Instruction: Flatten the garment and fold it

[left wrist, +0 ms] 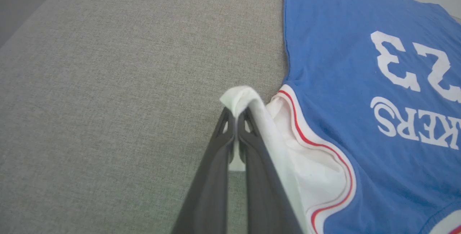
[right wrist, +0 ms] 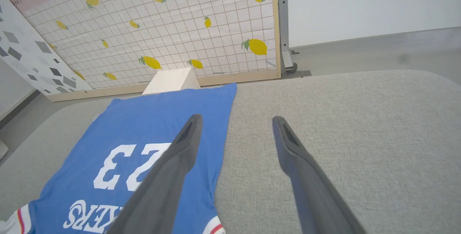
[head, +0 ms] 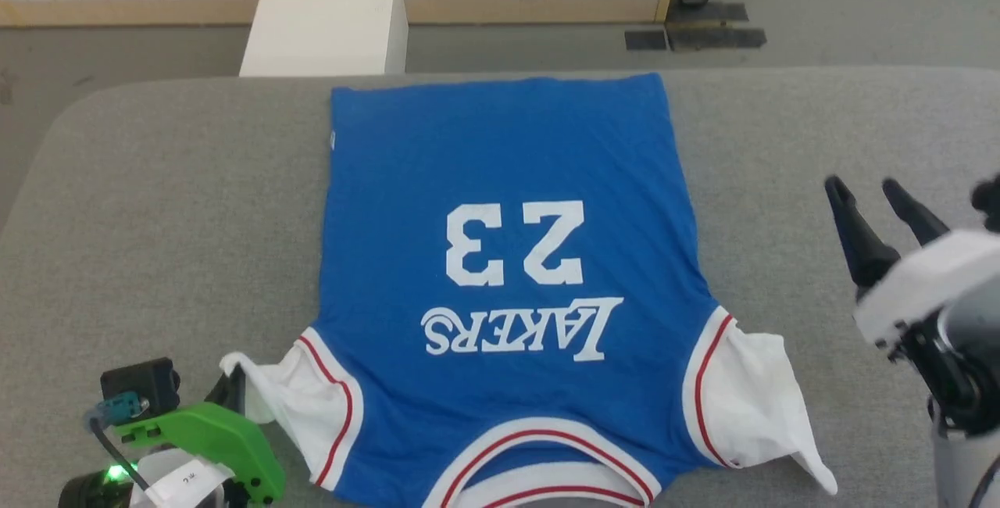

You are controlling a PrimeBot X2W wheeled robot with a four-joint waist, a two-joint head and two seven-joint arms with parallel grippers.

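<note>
Left pincer [left wrist: 236,114] on garment [left wrist: 335,32] sleeve [left wrist: 317,169]

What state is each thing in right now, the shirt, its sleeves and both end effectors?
Shirt, spread flat, front up, unfolded.
Left sleeve, tip pinched.
Right sleeve, lying loose, rumpled.
Left end effector, shut on that sleeve.
Right end effector, open, empty.

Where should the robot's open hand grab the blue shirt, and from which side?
Probably the white right sleeve, at its outer corner, coming from the right, low over the table. It sticks out loose past the blue body of the shirt, on the side where the open right gripper hangs, giving its fingers a thin edge. The left gripper pinches the left sleeve likewise.
</note>
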